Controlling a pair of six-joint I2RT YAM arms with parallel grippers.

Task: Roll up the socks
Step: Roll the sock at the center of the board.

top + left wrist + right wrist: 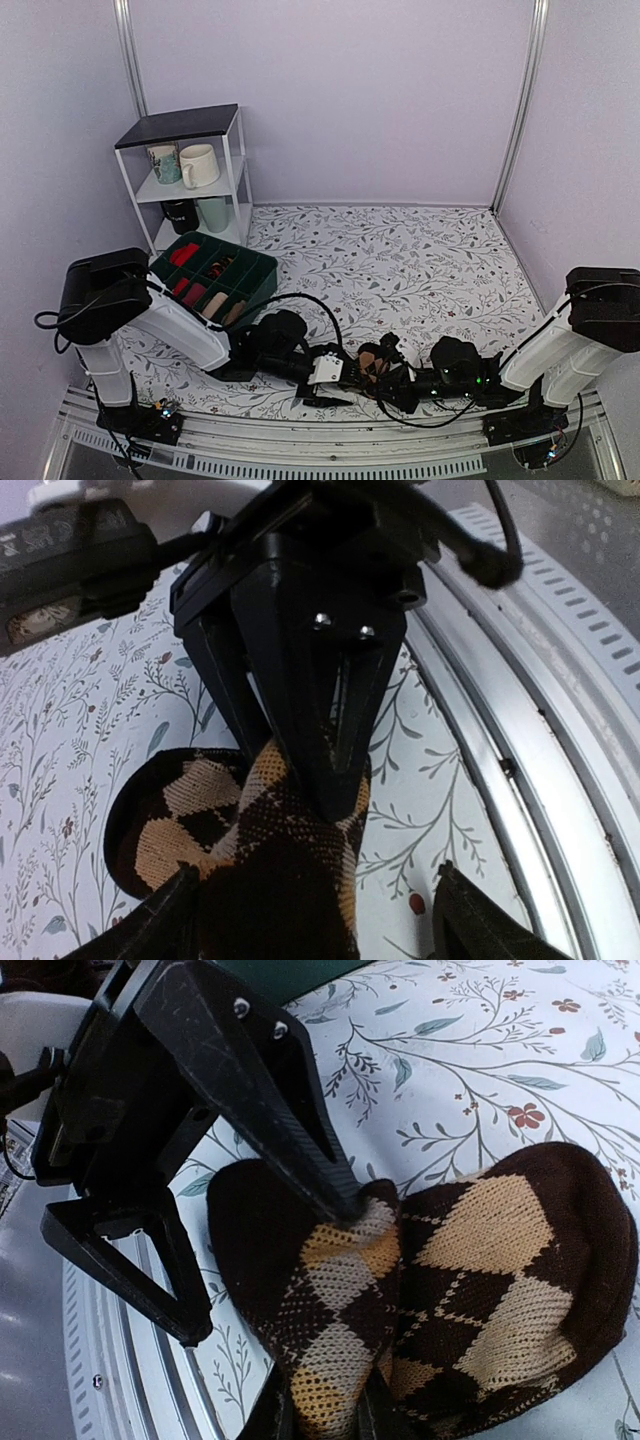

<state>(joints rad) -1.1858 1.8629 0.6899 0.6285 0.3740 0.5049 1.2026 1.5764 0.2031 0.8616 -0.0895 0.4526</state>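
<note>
Top external view: both arms reach in low along the near edge of the table [430, 250] and meet near its middle
Far left, green tray [262, 266]: holds rolled socks in its compartments, well apart from the work
Centre-left, left gripper [325, 918]: jaws wide, standing either side of the bundle; one finger lies on the fabric, nothing clamped
Centre, socks [500, 1250]: the brown argyle pair, bunched into a fat loose roll on the table between the two grippers, just beside the metal rail [540, 780]
Centre-right, right gripper [320, 1412]: narrow, pinched on the folded edge of the socks
Step in hand: looks to me like the tuck at the end of the roll, with the bundle formed but not yet secured
Next move: probably the left gripper has to close on the loose cuff as the right gripper opens; a slack pinch could let the roll spring open
</note>
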